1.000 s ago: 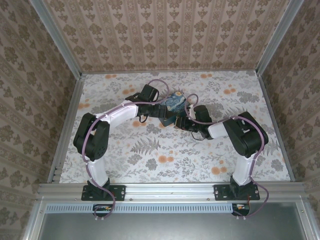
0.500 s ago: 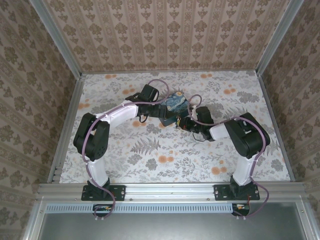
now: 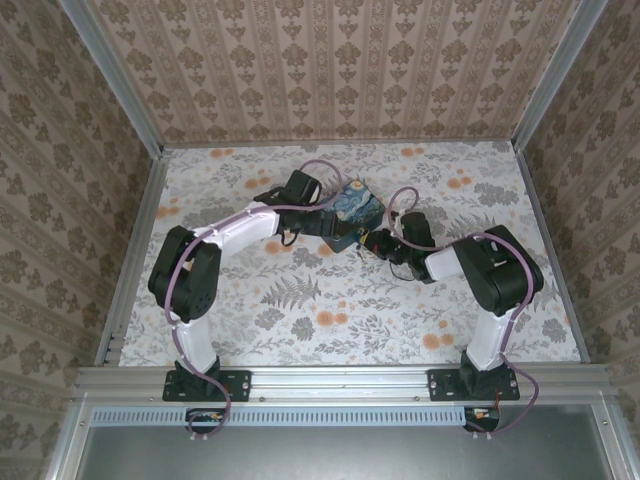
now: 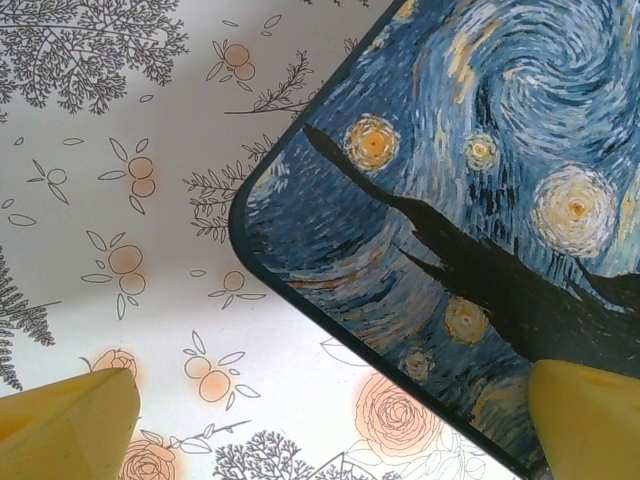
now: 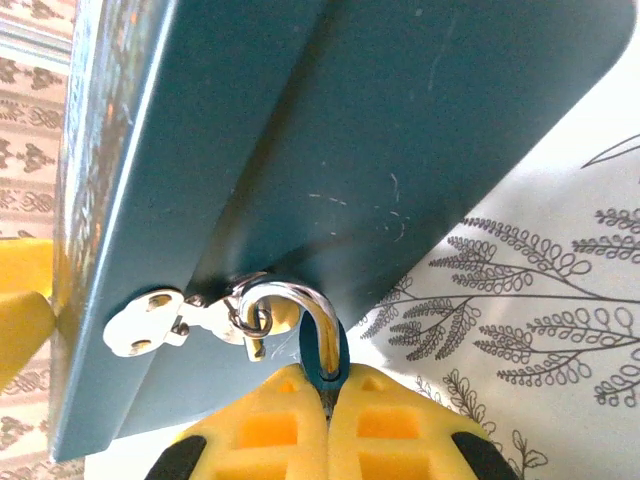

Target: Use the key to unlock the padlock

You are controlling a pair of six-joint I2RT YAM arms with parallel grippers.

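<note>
The padlock (image 5: 331, 360) is a tiny teal body with a chrome shackle (image 5: 303, 300). The shackle is hooked through the silver hasp (image 5: 150, 322) of the Starry Night box (image 5: 350, 130). My right gripper (image 5: 328, 388) is shut on the padlock body, its yellow fingers (image 5: 260, 430) pressed together around it. In the top view the right gripper (image 3: 372, 243) sits at the near right side of the box (image 3: 357, 207). My left gripper (image 4: 330, 425) is open: one finger (image 4: 70, 420) is over the table and the other (image 4: 585, 410) is at the box lid (image 4: 480, 200). The key is out of view.
The floral table cover (image 3: 330, 310) stretches around the box, with patterned walls (image 3: 330, 70) on three sides. The two arms meet near the table's middle back, their cables looping above the box.
My right gripper has closed on the padlock and shifted right and farther back. The box has turned and shifted slightly with it. The left gripper stays open by the box.
</note>
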